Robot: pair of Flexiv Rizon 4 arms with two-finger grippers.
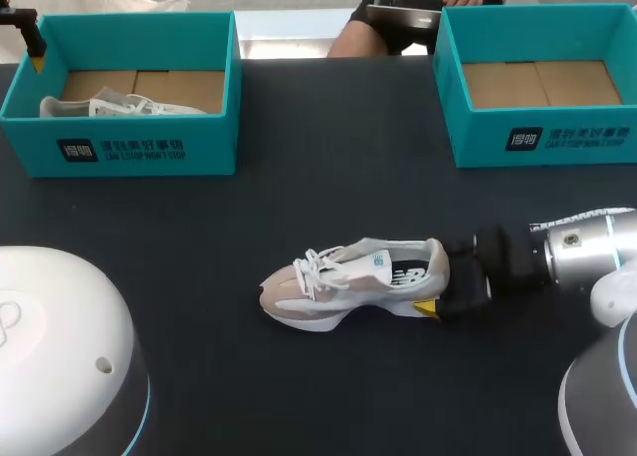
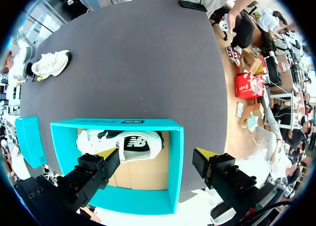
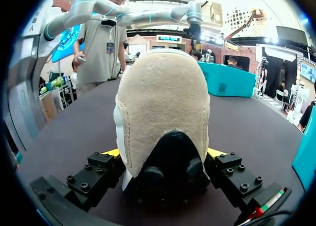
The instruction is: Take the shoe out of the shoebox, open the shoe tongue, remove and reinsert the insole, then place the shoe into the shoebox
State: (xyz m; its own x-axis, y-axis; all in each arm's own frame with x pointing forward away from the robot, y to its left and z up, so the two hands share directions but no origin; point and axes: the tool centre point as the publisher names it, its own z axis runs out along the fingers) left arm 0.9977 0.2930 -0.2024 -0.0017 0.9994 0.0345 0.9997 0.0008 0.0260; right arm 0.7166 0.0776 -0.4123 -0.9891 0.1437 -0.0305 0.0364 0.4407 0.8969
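Observation:
A beige and white shoe (image 1: pixel 343 282) lies on its sole in the middle of the black table, toe to the left. My right gripper (image 1: pixel 436 277) comes in from the right and is shut on its heel. In the right wrist view the heel (image 3: pixel 163 112) fills the space between the two fingers (image 3: pixel 111 153), which press on both sides. My left gripper (image 2: pixel 155 159) hangs open above the left teal shoebox (image 2: pixel 123 122). A second white shoe (image 2: pixel 123 144) lies on its side in that box. In the head view the left gripper (image 1: pixel 36 53) shows at that box's far left corner.
The left shoebox (image 1: pixel 129 147) stands at the table's back left and holds the second shoe (image 1: pixel 119 106). An empty teal shoebox (image 1: pixel 542 137) stands at the back right. My arms' white bases (image 1: pixel 60 346) fill the near corners.

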